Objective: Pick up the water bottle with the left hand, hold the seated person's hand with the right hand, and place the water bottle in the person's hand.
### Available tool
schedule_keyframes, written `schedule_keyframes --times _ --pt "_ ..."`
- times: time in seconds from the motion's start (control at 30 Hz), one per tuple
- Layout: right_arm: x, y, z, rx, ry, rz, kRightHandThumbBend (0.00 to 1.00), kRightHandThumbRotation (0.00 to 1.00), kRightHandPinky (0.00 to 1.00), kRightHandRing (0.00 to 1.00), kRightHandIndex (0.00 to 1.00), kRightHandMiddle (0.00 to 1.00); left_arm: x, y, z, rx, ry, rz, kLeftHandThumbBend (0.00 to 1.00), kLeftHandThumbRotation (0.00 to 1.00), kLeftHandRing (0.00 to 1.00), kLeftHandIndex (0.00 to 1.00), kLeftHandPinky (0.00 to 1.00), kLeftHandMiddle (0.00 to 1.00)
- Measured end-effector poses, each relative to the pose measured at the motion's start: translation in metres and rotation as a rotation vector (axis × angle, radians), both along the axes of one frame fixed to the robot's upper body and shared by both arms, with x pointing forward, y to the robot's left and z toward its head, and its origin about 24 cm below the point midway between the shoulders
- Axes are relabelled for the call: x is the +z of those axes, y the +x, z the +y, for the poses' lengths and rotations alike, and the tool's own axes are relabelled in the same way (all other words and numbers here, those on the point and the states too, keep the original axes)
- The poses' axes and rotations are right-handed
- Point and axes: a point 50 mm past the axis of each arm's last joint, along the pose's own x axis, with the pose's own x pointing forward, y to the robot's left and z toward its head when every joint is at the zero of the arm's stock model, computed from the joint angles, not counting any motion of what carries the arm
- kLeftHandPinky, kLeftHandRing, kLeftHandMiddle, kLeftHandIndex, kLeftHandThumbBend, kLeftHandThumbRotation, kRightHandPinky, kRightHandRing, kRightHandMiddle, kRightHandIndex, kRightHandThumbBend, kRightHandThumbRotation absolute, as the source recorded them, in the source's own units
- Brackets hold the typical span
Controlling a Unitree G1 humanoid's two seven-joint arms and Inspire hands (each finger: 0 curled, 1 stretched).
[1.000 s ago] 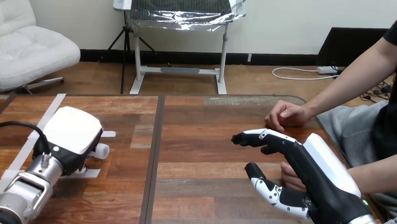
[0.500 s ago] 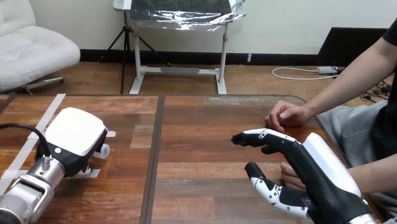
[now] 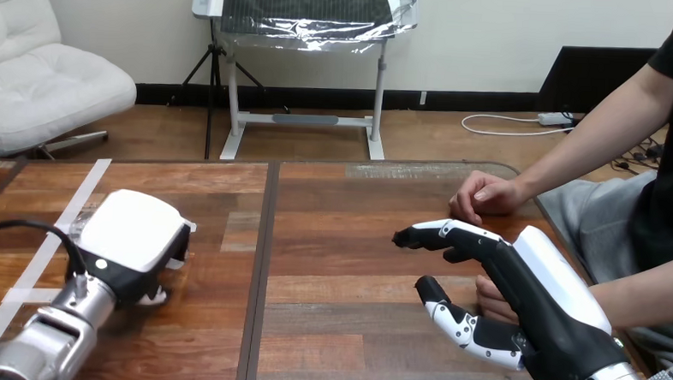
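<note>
My left hand (image 3: 132,237) lies over the water bottle at the table's left, its white back shell covering nearly all of it. A bit of the bottle's clear plastic (image 3: 80,222) shows at the shell's left edge. My right hand (image 3: 536,293) is open at the right, fingers stretched out to the left and thumb below them. The person's hand (image 3: 488,301) rests on the table, well below my right hand, and nothing is curled round it. The person's other hand (image 3: 484,195) sits loosely closed on the table farther back.
The wooden table (image 3: 347,267) has a dark seam (image 3: 260,281) running front to back down its middle. White tape strips (image 3: 83,193) lie on the left half around my left hand. The person's forearms come in from the right edge.
My left hand has shifted right over the bottle, and now hides the white cap that showed at its right side. My right hand and both of the person's hands have stayed put.
</note>
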Motion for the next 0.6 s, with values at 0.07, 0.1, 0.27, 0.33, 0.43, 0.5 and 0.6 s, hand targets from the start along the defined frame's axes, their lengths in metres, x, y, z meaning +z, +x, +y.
schedule_keyframes --times 0.07,0.1,0.27,0.33,0.43,0.5,0.6 --pt "0.000 0.000 0.000 0.001 0.000 0.001 0.23 0.00 0.77 0.80 0.73 0.77 -0.001 -0.001 -0.001 -0.007 -0.006 -0.003 0.68 0.00 0.51 0.51 0.51 0.52" --pt "0.000 0.000 0.000 0.002 -0.001 0.001 0.23 0.00 0.77 0.80 0.73 0.77 -0.001 -0.002 -0.002 -0.010 -0.010 -0.004 0.68 0.00 0.51 0.51 0.51 0.52" --pt "0.000 0.000 0.000 0.004 -0.002 0.005 0.23 0.00 0.77 0.80 0.73 0.77 -0.003 -0.005 -0.006 -0.031 -0.032 -0.011 0.68 0.00 0.51 0.51 0.51 0.53" --pt "0.000 0.000 0.000 0.004 -0.002 0.008 0.23 0.00 0.77 0.80 0.73 0.77 -0.003 -0.006 -0.008 -0.042 -0.042 -0.018 0.68 0.00 0.50 0.51 0.50 0.52" --pt "-0.001 0.000 0.000 0.006 -0.002 0.011 0.23 0.00 0.75 0.78 0.73 0.76 -0.003 -0.008 -0.011 -0.059 -0.055 -0.030 0.68 0.00 0.50 0.51 0.50 0.52" --pt "-0.001 0.000 0.000 0.007 -0.002 0.012 0.23 0.00 0.75 0.78 0.73 0.76 -0.003 -0.009 -0.013 -0.070 -0.063 -0.039 0.68 0.00 0.50 0.51 0.49 0.52" --pt "-0.001 0.000 0.000 0.007 -0.001 0.012 0.23 0.00 0.75 0.78 0.73 0.76 -0.002 -0.010 -0.016 -0.085 -0.071 -0.050 0.68 0.00 0.49 0.51 0.48 0.51"
